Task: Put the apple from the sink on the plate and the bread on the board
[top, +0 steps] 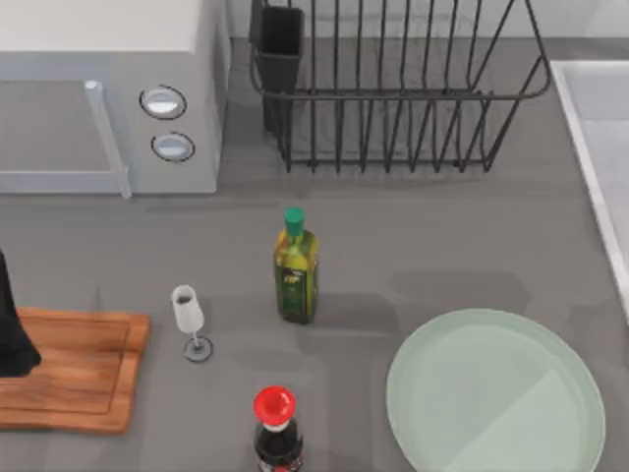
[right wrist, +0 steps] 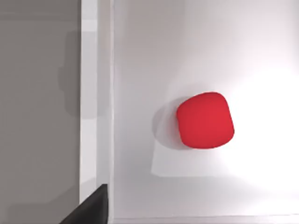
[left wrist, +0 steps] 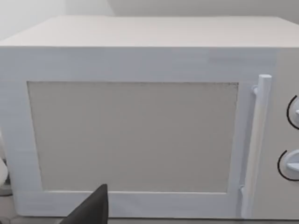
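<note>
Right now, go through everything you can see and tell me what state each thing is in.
apple: lying loose in the sink, not held
plate: bare
board: flat, nothing on its visible part
microwave: door shut
green-capped bottle: upright, capped
red-capped bottle: upright, capped
glass: upright
dish rack: holds no dishes

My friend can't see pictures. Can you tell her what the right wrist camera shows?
A bright red apple sits alone on the pale floor of the sink, apart from its raised rim. Grey countertop lies beyond the rim.
</note>
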Motion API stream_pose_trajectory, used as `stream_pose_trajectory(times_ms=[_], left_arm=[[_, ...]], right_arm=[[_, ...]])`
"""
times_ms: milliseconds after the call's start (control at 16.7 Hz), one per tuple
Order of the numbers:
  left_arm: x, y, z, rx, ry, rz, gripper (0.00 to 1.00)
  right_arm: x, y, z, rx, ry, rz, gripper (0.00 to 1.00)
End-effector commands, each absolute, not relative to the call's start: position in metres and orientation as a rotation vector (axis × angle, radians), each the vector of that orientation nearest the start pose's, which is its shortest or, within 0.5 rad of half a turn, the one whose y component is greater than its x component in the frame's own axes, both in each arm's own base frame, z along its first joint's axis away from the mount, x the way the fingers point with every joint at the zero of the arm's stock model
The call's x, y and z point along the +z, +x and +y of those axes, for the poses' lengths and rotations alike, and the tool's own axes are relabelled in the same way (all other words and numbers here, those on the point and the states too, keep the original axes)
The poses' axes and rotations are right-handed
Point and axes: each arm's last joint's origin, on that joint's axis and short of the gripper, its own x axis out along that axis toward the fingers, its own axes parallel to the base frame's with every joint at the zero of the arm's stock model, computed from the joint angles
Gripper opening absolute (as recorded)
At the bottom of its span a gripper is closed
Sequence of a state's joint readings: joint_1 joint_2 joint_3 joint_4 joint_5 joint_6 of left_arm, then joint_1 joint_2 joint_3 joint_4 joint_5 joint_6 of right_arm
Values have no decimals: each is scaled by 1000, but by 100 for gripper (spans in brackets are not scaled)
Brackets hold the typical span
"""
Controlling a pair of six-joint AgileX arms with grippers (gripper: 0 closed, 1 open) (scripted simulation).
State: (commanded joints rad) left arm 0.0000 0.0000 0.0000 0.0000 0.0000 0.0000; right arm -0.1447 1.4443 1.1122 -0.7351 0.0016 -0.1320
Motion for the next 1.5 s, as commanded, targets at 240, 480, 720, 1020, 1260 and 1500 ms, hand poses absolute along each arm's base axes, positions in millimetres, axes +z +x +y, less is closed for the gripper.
stream_pose_trajectory(times_ms=[240, 480, 720, 1020, 1260, 1500], left_arm=[[160, 106, -1, 0, 0, 0, 100], [160, 106, -1, 0, 0, 0, 100], [160, 106, -1, 0, 0, 0, 100], [160, 106, -1, 0, 0, 0, 100], [160, 106, -1, 0, 0, 0, 100], [160, 106, -1, 0, 0, 0, 100]], right_arm=[[210, 355, -61, -36, -23, 1352, 100], [171, 390, -76, -15, 0, 1524, 100], [159, 398, -80, -8, 8, 1571, 100], [158, 398, -78, -4, 4, 1570, 100], [123, 401, -79, -5, 5, 1571, 100], [73, 401, -80, -9, 6, 1561, 100]])
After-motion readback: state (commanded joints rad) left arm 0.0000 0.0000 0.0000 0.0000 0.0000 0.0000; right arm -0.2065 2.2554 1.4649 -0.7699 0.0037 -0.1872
